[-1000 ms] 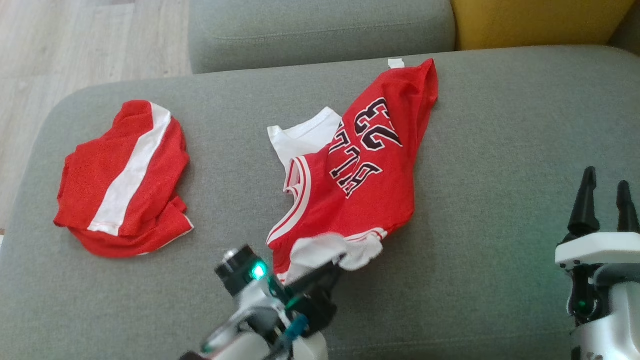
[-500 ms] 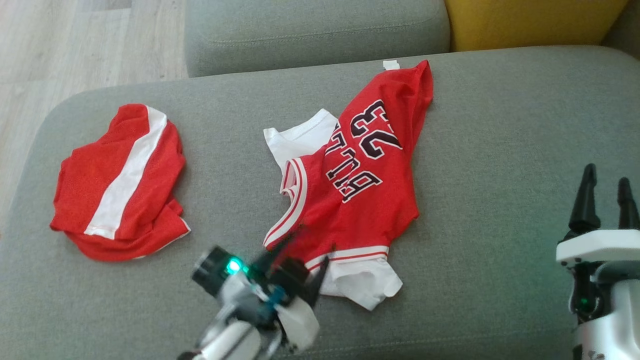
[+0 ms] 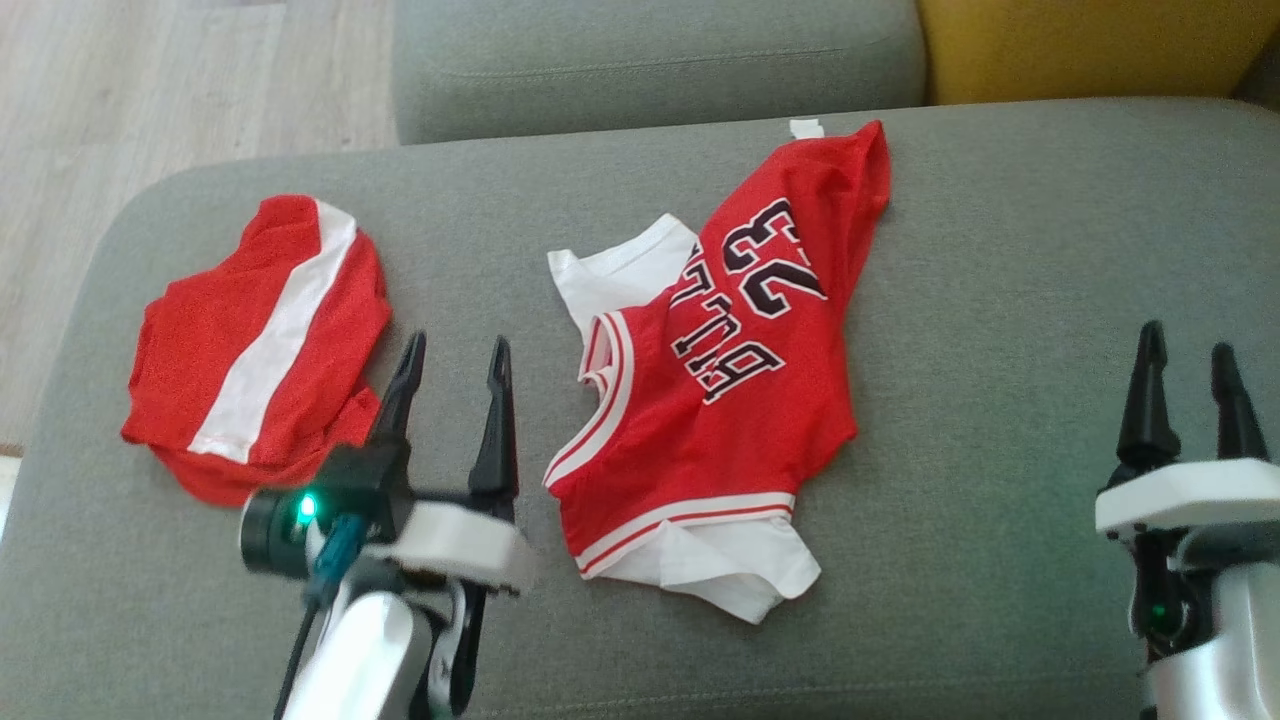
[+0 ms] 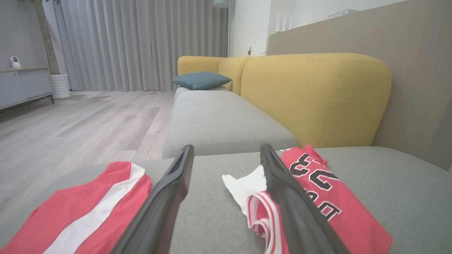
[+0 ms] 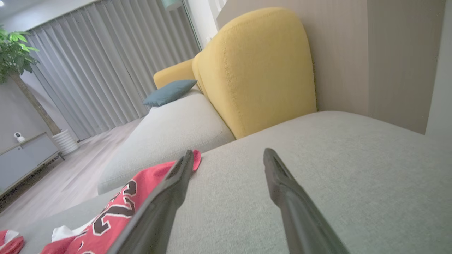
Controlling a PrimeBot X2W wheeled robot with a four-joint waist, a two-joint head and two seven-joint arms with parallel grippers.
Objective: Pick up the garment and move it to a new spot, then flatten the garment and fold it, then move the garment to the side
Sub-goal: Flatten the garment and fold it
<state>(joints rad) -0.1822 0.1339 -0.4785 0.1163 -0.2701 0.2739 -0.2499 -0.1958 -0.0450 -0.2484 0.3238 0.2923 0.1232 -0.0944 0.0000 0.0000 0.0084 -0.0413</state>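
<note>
The garment (image 3: 720,400) is a red jersey with "23" and white trim. It lies crumpled on the grey couch seat (image 3: 1000,300), with a white part sticking out at its near end. My left gripper (image 3: 455,345) stands open and empty just left of the jersey, apart from it. In the left wrist view the jersey (image 4: 317,190) lies to the right of that gripper (image 4: 227,148). My right gripper (image 3: 1187,340) is open and empty at the seat's right side, well away from the cloth. The right wrist view shows the jersey (image 5: 109,215) left of its fingers (image 5: 229,152).
A second red garment with a white stripe (image 3: 260,350) lies bunched at the seat's left end, close to my left gripper. A second grey cushion (image 3: 650,60) and a yellow backrest (image 3: 1080,45) lie beyond. Wooden floor (image 3: 150,90) is off the left edge.
My left gripper has opened, let go of the jersey's white end and swung left, fingers now pointing level and forward. The white end has dropped onto the seat. The camera shifted slightly.
</note>
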